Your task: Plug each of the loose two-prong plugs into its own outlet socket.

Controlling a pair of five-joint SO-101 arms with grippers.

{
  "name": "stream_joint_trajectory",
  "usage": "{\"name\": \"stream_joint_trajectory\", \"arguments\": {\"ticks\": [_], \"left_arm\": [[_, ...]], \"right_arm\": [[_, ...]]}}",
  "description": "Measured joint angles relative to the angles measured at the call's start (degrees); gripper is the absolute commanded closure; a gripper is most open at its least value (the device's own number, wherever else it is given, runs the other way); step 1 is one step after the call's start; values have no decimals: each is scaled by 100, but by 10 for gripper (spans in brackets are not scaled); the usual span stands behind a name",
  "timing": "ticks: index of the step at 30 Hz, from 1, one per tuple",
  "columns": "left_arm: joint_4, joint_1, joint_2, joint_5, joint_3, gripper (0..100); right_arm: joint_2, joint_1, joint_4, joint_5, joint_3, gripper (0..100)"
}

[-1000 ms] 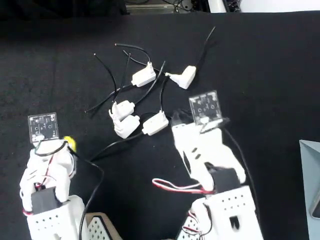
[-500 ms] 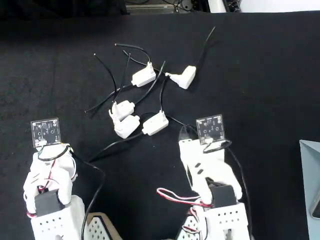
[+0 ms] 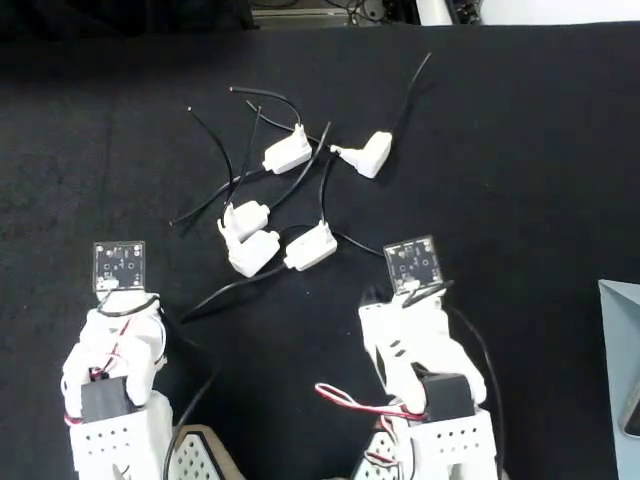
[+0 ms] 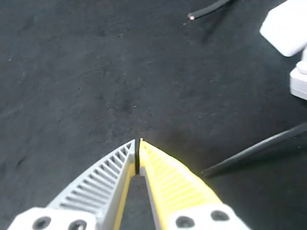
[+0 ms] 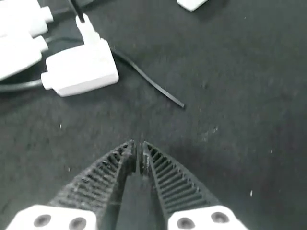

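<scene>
Several white two-prong plugs with black cords lie loose mid-table: one, one, and a near cluster. My left arm stands at the near left, short of the cluster. Its gripper, with one grey and one yellow finger, is shut on nothing above bare cloth. My right arm stands at the near right. Its black gripper is shut and empty, a short way from the nearest plug, which also shows as the cluster's right plug.
A black cord runs across the cloth near the left gripper, and a cord end lies just ahead of the right one. A pale box corner sits at the right table edge. The black cloth covers the table.
Both arms have drawn back toward the near edge. The right gripper moved away from the plugs; the left arm's tip shifted to the right.
</scene>
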Motion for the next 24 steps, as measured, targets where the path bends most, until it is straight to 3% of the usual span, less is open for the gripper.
{"name": "stream_joint_trajectory", "arguments": {"ticks": [7,24], "left_arm": [[0,79,0,0,0,970],[193,114,0,0,0,970]], "right_arm": [[0,0,1046,9,0,986],[0,0,1125,9,0,986]]}}
